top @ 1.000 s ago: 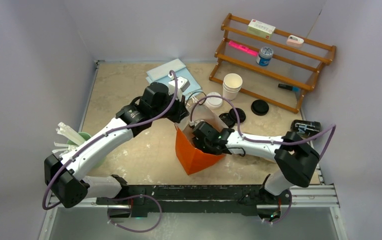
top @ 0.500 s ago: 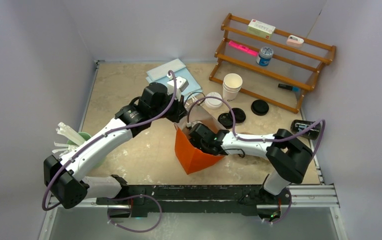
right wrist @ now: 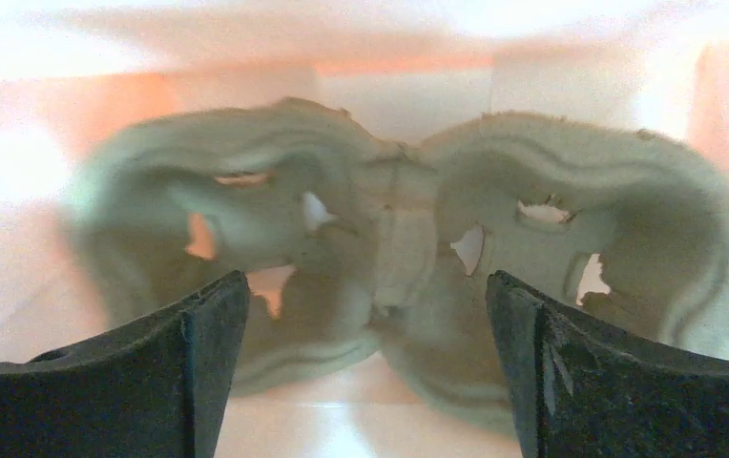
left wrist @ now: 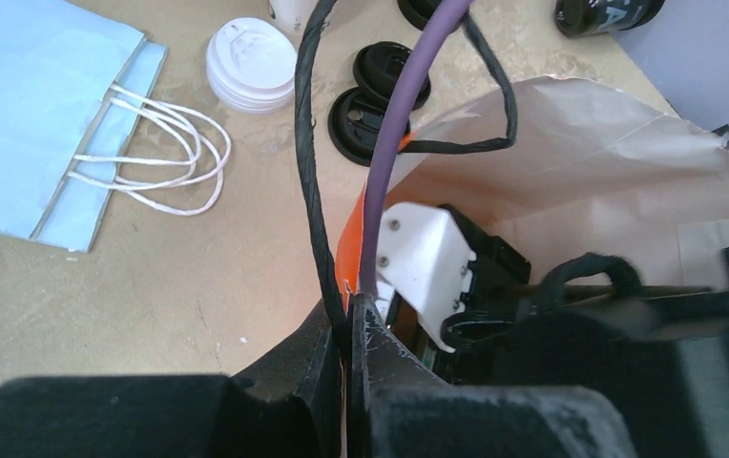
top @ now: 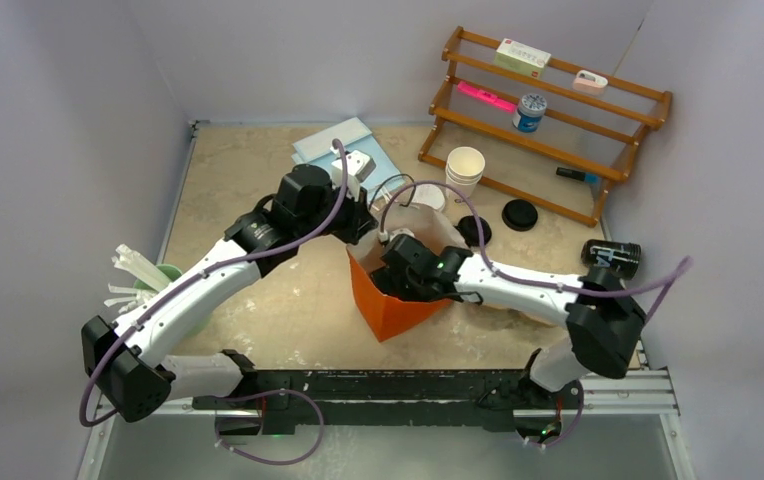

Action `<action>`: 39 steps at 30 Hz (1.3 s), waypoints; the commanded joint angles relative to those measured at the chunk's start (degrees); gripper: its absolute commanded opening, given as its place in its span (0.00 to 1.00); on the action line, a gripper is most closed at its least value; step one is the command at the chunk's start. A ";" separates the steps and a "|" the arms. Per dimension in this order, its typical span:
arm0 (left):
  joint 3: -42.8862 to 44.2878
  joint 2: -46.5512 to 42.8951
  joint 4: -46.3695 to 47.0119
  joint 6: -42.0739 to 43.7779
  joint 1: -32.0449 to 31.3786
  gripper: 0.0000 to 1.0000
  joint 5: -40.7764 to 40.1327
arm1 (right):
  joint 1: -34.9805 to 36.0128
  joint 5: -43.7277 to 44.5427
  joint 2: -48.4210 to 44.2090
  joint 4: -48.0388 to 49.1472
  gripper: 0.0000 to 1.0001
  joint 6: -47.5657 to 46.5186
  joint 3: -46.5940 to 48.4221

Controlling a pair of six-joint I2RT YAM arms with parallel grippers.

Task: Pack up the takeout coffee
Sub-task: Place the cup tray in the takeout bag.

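Loading the bag: the right gripper (right wrist: 365, 286) stands wide, holding nothing, with the pulp carrier (right wrist: 408, 219) just beyond its fingers inside the orange paper bag (top: 388, 310). The left gripper (left wrist: 349, 315) pinches the rim. Likely next: fetch the black cup (top: 613, 255), which lies well clear of both.

Nothing legible anywhere. White print on the toppled black cup (top: 611, 256) too small to read; likewise the labels on the white box (top: 523, 56) and blue jar (top: 530, 110) on the wooden rack (top: 561, 66).
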 commanded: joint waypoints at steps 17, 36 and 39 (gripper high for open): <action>0.87 -4.16 -0.48 1.18 -0.10 0.00 0.34 | -0.62 13.82 -16.44 -8.34 0.94 -3.63 17.80; 0.19 -6.65 -2.49 -1.89 -0.10 0.00 -1.74 | -0.57 18.49 -30.03 9.36 0.96 -5.47 12.66; 0.53 -6.83 -5.38 -2.83 0.18 0.00 -7.47 | -0.62 19.60 -31.38 9.21 0.95 -3.94 14.22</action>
